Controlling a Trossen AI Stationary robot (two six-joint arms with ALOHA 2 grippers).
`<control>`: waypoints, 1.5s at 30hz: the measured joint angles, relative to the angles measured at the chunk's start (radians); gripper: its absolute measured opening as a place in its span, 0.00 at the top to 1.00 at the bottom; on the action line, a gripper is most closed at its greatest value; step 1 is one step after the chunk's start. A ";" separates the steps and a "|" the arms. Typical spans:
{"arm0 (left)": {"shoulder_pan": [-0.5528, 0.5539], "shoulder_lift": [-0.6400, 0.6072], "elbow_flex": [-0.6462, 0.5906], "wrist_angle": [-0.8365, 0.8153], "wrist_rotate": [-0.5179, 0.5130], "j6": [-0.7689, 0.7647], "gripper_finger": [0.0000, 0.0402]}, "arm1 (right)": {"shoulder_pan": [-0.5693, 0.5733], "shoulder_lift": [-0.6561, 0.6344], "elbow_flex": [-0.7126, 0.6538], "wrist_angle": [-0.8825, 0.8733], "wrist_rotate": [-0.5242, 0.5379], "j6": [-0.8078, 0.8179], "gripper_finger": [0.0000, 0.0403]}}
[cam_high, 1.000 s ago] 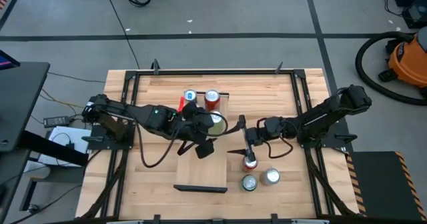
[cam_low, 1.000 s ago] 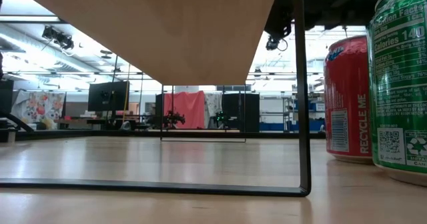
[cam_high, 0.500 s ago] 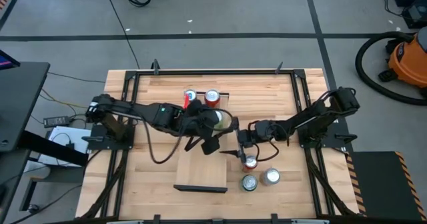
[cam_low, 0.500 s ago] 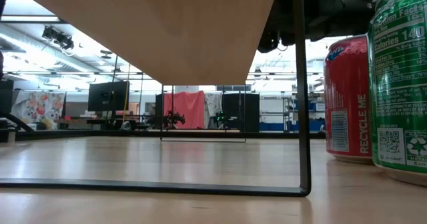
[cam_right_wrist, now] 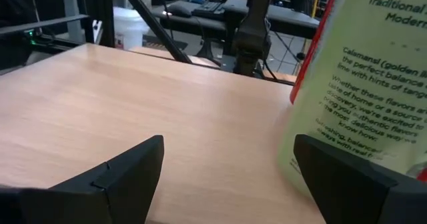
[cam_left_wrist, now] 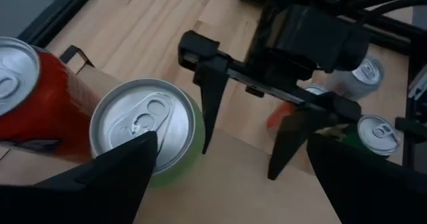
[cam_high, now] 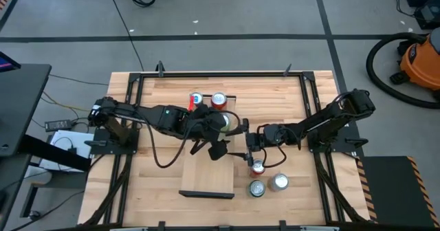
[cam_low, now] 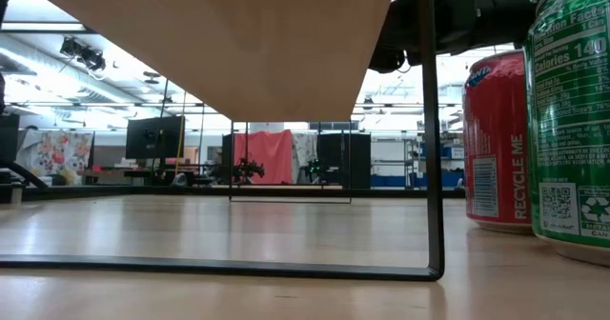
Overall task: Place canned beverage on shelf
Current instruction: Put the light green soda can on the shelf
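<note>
Clearly, the shelf (cam_high: 206, 163) is seen as a long light-wood plank on dark metal legs, running down the tabletop's (cam_high: 165, 190) middle. On its far end three cans are carried: a pale green can (cam_left_wrist: 150, 132) with a silver lid, a red can (cam_left_wrist: 30, 94) touching it, and a blue-topped can (cam_high: 196, 98). The left gripper (cam_high: 218, 140), fingers spread, is held just beside the green can. The right gripper (cam_high: 251, 148), also spread, is held above a red can (cam_high: 258, 166) on the tabletop, near two more cans (cam_high: 268, 185).

Both arms (cam_high: 137, 114) are matte black with looping black cables and tapering black jaws.
</note>
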 joint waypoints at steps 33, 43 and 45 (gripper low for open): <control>0.022 0.011 0.042 0.001 -0.006 0.046 0.01 | 0.002 -0.135 -0.001 -0.129 0.119 -0.078 0.13; 0.045 0.011 0.042 -0.009 -0.045 0.084 0.01 | 0.002 -0.201 -0.001 -0.227 0.104 -0.077 0.13; 0.055 0.011 0.042 -0.036 -0.038 0.076 0.01 | 0.000 -0.201 -0.001 -0.227 0.097 -0.077 0.13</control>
